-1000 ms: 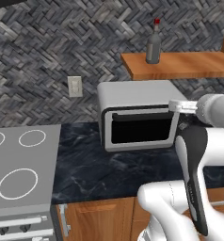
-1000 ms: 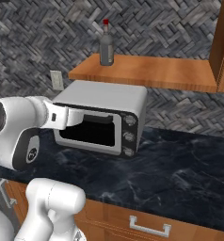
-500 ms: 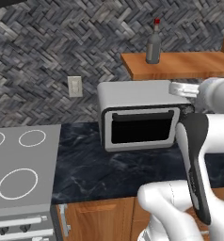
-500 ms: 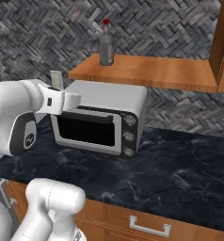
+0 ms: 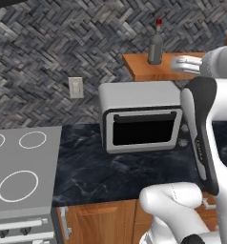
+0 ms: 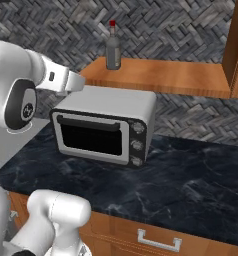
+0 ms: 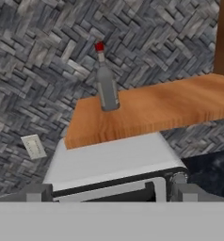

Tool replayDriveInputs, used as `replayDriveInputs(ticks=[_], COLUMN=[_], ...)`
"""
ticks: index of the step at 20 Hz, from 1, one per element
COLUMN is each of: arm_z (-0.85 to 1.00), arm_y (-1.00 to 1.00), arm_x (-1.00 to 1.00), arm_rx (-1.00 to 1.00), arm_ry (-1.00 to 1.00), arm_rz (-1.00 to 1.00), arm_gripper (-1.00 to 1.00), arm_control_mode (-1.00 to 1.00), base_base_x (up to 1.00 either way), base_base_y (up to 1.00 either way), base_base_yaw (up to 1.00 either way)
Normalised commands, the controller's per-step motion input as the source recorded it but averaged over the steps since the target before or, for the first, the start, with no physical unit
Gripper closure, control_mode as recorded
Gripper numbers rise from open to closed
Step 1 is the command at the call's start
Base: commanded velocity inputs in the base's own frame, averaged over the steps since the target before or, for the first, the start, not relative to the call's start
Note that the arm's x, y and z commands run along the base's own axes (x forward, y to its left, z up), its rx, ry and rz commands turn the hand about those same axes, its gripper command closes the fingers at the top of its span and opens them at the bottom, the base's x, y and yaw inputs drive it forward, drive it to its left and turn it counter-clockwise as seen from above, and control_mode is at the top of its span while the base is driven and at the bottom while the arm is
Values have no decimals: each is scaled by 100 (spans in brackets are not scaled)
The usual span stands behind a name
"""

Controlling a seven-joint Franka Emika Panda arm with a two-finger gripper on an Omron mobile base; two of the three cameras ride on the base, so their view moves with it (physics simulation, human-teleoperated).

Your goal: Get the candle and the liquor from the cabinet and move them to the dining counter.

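liquor (image 7: 106, 87): upright on cabinet (image 7: 151, 110) shelf | probably smooth, fragile glass | grip broad body | gripper (image 7: 107, 192) fingers wide apart, empty

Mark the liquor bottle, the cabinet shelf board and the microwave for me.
liquor bottle (image 7: 107, 92), hand view, on its grey body.
cabinet shelf board (image 6: 176, 80), right base view, on its bare top.
microwave (image 5: 143, 133), left base view, on its dark door window.

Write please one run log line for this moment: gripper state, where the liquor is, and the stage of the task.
gripper: open, holding nothing | liquor: upright on cabinet shelf, near its left end, above the microwave | stage: approach, bottle not yet grasped
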Motion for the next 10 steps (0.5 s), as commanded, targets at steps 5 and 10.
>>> replayDriveInputs(ticks=[5, 10], arm_z=[24, 8], arm_y=[-4, -12], arm_x=[31, 35], arm_rx=[0, 0], arm_ry=[-6, -4], arm_rz=[0, 0], arm_gripper=[-100, -100], arm_control_mode=[-100, -100], base_base_x=[0, 0], base_base_y=[0, 0], base_base_yaw=[0, 0])
